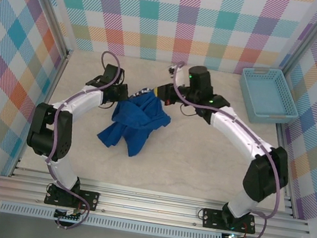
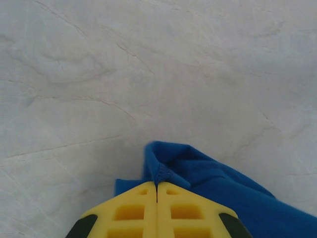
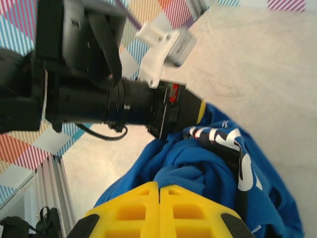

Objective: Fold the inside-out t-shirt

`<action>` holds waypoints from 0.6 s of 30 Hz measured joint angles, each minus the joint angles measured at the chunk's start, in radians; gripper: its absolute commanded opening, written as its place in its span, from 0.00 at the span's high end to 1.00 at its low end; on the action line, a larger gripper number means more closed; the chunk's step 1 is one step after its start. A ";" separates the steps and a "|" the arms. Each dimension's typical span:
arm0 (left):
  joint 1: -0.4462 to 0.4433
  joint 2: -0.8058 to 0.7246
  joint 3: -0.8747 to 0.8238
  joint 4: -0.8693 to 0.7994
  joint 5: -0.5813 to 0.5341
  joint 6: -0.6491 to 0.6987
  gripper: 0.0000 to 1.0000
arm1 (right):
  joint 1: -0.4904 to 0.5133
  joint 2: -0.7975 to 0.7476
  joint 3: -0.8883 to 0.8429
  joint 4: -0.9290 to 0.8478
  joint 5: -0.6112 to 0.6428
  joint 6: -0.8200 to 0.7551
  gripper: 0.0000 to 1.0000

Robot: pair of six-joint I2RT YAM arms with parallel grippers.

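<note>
The inside-out t-shirt (image 1: 135, 122) is a royal-blue bunch hanging between my two grippers over the middle of the table. My left gripper (image 1: 124, 94) holds its left upper edge; in the left wrist view the yellow fingers (image 2: 129, 213) are pressed together with a blue hem (image 2: 166, 171) pinched at the tips (image 2: 157, 184). My right gripper (image 1: 161, 92) holds the right upper edge; its tips (image 3: 158, 184) are shut on a fold of the shirt (image 3: 198, 163). White print (image 3: 242, 166) shows on the cloth there.
A light-blue lattice basket (image 1: 268, 95) stands at the back right by the wall. The left arm's wrist (image 3: 99, 99) sits close in front of the right gripper. The pale table (image 2: 148, 74) lies bare beyond the left gripper. Checked walls (image 1: 180, 20) ring the table.
</note>
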 measured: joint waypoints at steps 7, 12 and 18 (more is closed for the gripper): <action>0.044 -0.006 -0.154 0.048 -0.045 -0.043 1.00 | -0.151 -0.193 -0.042 0.058 -0.005 0.036 1.00; 0.045 -0.116 -0.317 0.109 0.023 -0.103 0.52 | -0.195 -0.234 -0.062 0.082 -0.077 0.015 1.00; 0.022 -0.368 -0.384 0.186 0.107 -0.174 0.33 | -0.201 -0.231 -0.064 0.002 -0.158 -0.094 1.00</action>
